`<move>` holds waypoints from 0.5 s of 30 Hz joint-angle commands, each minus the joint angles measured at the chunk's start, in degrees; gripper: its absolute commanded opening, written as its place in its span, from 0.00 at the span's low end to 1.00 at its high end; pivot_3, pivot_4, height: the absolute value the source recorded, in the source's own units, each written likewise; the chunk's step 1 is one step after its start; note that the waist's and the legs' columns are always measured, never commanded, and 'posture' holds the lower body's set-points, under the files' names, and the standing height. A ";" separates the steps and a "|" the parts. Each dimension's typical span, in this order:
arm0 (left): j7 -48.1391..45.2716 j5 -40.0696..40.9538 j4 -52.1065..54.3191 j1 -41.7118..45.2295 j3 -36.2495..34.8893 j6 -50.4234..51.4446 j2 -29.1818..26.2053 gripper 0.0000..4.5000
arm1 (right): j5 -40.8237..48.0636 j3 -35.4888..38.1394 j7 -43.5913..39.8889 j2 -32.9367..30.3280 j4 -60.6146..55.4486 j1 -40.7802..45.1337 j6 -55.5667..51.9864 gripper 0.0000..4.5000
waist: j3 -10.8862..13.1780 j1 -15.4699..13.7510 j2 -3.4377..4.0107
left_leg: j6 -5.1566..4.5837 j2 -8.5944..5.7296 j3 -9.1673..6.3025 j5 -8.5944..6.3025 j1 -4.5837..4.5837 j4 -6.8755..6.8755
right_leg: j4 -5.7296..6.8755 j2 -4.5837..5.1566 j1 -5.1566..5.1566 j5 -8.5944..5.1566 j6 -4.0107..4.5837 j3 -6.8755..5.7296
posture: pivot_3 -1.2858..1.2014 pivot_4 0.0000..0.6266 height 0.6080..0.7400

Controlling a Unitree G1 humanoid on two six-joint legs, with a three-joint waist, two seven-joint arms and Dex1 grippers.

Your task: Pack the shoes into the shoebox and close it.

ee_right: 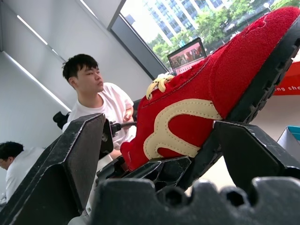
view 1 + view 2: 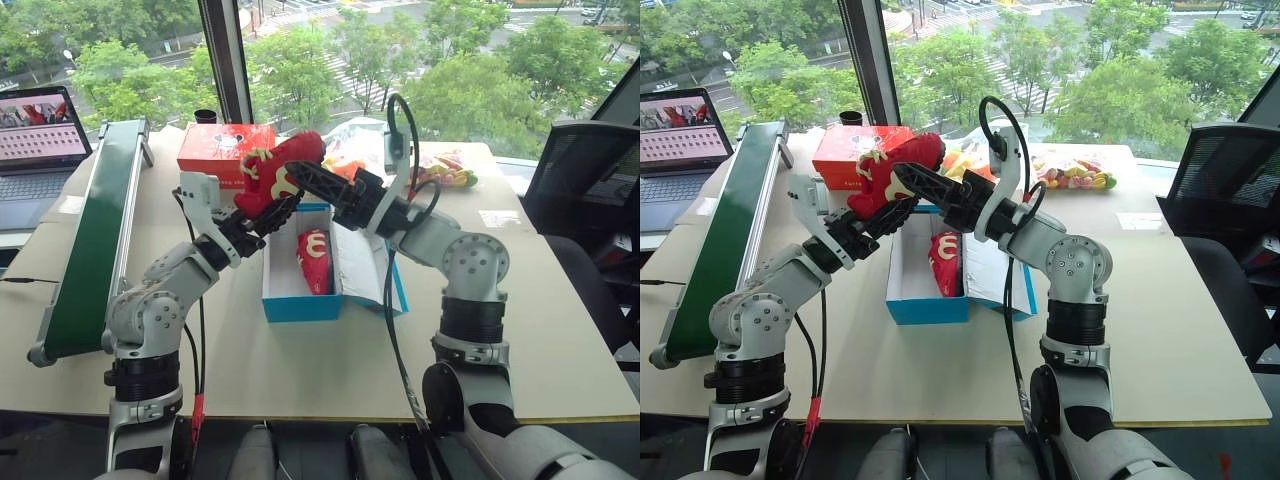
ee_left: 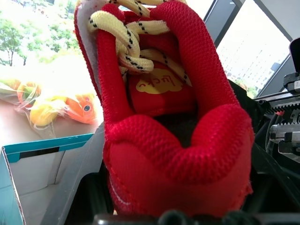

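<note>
One red shoe [image 2: 278, 160] with yellow laces hangs above the open shoebox [image 2: 298, 306], heel toward my left gripper [image 2: 268, 210], which is shut on its heel end. My right gripper [image 2: 297, 173] comes in from the right with its fingers [image 1: 70, 164] spread wide to either side of the shoe. Whether they touch it I cannot tell. The other red shoe [image 2: 314, 260] lies inside the blue shoebox, along its right wall. The box's lid [image 2: 364, 268] is folded open to the right.
A red box [image 2: 215, 150] with white lettering stands behind the shoebox. A green conveyor [image 2: 95, 240] and a laptop [image 2: 35, 140] are on the left. Bagged plush toys [image 2: 445, 175] lie at the back right, near a black chair [image 2: 590, 190]. A person [image 1: 101, 108] sits to the left.
</note>
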State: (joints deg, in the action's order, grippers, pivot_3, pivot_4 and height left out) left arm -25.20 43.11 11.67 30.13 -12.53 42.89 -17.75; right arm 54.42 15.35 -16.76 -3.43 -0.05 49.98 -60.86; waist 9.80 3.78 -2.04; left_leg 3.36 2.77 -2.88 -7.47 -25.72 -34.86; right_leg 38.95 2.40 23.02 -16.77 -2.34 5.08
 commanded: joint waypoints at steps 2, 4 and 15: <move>-3.99 4.38 7.02 0.75 1.77 0.62 -0.81 0.55 | 6.32 5.59 0.44 -5.77 -1.60 -1.08 -3.32 1.00 | 0.00 -0.22 0.00 | 0.00 0.00 0.00 0.00 -0.01 0.00 | 0.00 0.00 0.00 0.00 0.00 0.00 | 0.52 0.24 0.99; -3.82 4.58 7.22 0.71 1.62 0.72 -0.92 0.55 | 8.24 5.33 -0.09 -7.49 -2.20 -1.60 -4.45 1.00 | 0.00 -0.33 0.00 | 0.00 0.00 0.00 0.00 -0.04 0.00 | -0.04 0.00 0.00 0.00 0.00 0.00 | 0.52 0.24 0.99; -3.15 5.78 8.61 0.86 2.64 1.51 -1.22 0.55 | 9.75 2.14 -1.18 -13.70 -2.34 -4.42 -6.11 1.00 | 0.00 -0.19 0.00 | 0.00 0.00 0.02 0.00 -0.07 0.00 | -0.08 -0.01 0.02 -0.01 -0.01 0.03 | 0.52 0.24 0.99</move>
State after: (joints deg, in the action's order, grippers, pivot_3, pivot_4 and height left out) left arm -25.87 45.07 14.47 29.90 -9.62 45.11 -18.60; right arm 65.84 16.16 -18.58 -14.39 -2.32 46.37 -67.02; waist 9.80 3.58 -2.03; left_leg 3.36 2.77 -2.87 -7.47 -25.80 -34.85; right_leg 38.87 2.39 23.05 -16.78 -2.35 5.11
